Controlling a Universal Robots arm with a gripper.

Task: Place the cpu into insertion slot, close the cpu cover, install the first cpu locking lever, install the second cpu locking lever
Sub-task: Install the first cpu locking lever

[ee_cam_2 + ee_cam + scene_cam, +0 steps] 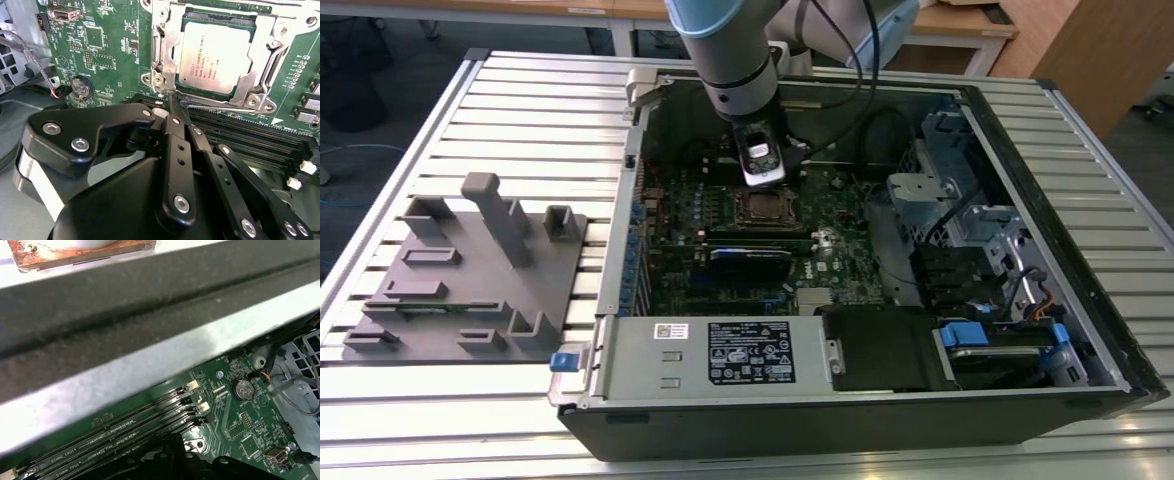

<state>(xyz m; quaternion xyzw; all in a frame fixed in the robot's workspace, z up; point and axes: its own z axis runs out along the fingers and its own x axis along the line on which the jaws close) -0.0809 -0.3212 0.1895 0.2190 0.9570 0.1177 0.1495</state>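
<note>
I see the cpu (212, 57) seated in the slot (167, 47), cover (265, 35) closed over it; my end effector (181, 111) sits clenched on a thin lever (225, 106) beside the socket

The exterior view looks down from high up and a bit far away at the whole open computer case (854, 250) on the worktop (520, 120). The second wrist view sits very near the green board (105, 45), looking past the claw (175, 107) at the cpu (215, 55). The first wrist view is close too, facing the long black memory slots (130, 425). Both wrist views share those slots and the round battery (243, 388).
</note>
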